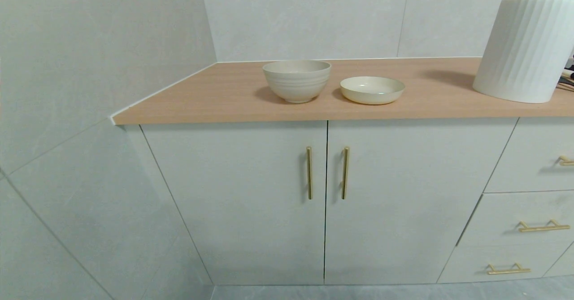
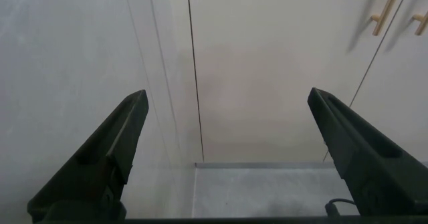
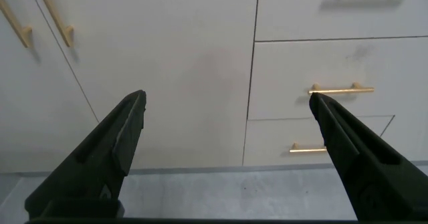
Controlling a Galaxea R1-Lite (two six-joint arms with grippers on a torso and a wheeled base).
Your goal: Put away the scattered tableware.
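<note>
**Bowl and dish on the counter, both claws apart down by the cupboard fronts**

You have two pieces of tableware to deal with, and both sit on the wooden counter (image 1: 215, 98). The deep, ribbed beige bowl (image 1: 297, 80) stands upright near the middle of the counter's visible stretch. The shallow cream dish (image 1: 372, 89) rests just beside it, on the side toward the counter's right end. There is a narrow gap between them, so they are not touching. Neither one holds anything that you can make out.

Toward the counter's right end stands a tall white ribbed container (image 1: 527, 49), well apart from the dish. Some dark items (image 1: 567, 73) poke out at the counter's far right edge behind it, too cut off to identify.

Under the counter, directly below the bowl and dish, are two pale cupboard doors, both shut: the left door (image 1: 242, 201) and the right door (image 1: 403, 201). Their upright gold handles (image 1: 309, 172) flank the centre seam. Under the counter's right part is a stack of drawers (image 1: 524, 228) with horizontal gold pulls, also shut.

Your left claw (image 2: 227, 95) hangs well below the counter, facing the cupboard front down near the floor. Its fingers (image 2: 117, 144) are spread wide with nothing between them. Your right claw (image 3: 227, 97) is likewise low, facing the place where the door meets the drawers, with a drawer pull (image 3: 341, 89) beyond it. Its fingers (image 3: 117, 140) are spread wide too, and it holds nothing.
</note>
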